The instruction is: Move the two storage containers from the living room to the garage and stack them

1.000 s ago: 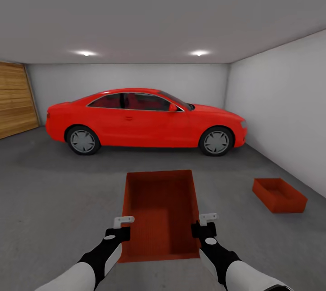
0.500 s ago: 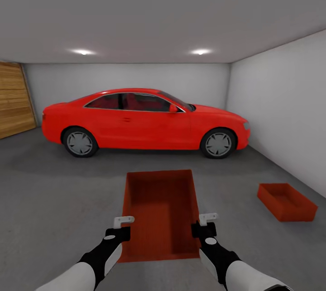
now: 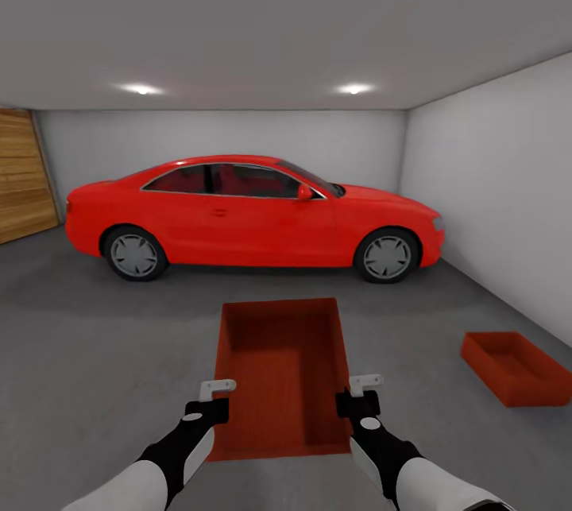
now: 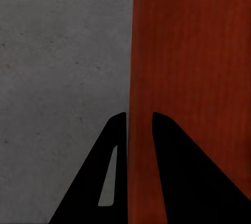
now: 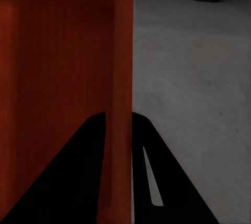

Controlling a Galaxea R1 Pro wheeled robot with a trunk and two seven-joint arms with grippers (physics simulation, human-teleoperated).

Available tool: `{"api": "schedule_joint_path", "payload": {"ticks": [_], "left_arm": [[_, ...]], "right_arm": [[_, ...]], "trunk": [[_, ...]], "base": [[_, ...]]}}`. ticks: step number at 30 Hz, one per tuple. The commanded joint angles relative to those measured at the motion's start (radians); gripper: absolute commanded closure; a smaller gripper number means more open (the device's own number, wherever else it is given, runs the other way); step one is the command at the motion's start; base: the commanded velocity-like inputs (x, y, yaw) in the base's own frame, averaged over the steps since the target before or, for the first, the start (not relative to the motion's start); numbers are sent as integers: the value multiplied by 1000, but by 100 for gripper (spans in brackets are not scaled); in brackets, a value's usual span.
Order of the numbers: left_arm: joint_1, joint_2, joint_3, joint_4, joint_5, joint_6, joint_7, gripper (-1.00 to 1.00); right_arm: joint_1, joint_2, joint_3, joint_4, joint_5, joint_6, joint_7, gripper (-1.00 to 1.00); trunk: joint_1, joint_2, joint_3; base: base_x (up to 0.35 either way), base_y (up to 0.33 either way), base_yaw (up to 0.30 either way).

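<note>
Carried container [image 3: 280,372] held level in front of the red car [image 3: 253,213]; left end effector [image 3: 210,400] and right end effector [image 3: 359,394] each clamped on a side wall for balance. Second container [image 3: 516,368] on garage floor [image 3: 95,352], near carried container, as stacking base.

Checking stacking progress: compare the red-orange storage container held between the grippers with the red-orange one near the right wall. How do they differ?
The held red-orange storage container is gripped by the left gripper and right gripper on its side walls; the red-orange container by the wall sits on the grey concrete floor. The held one points straight ahead, the other lies angled. Both are open-topped and empty.
</note>
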Motion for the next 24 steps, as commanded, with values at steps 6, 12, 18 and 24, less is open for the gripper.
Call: {"api": "schedule_joint_path", "payload": {"ticks": [6,12,18,24], "left_arm": [[-1,33,44,-5,-11,-49,44,100],[-1,33,44,-4,-11,-49,44,100],[-1,33,44,-5,-11,-49,44,100],[-1,33,44,-4,-11,-49,44,100]], "right_arm": [[-1,0,-42,3,-96,-7,-22,100],[-1,-1,-42,3,-96,-7,-21,100],[-1,-1,-42,2,-96,-8,-23,100],[-1,-1,-42,3,-96,-8,-26,100]], "trunk": [[1,-1,-2],[1,-1,-2],[1,-1,-2],[1,-1,-2]], "base": [[318,0,0],[318,0,0],[318,0,0],[318,0,-12]]}}
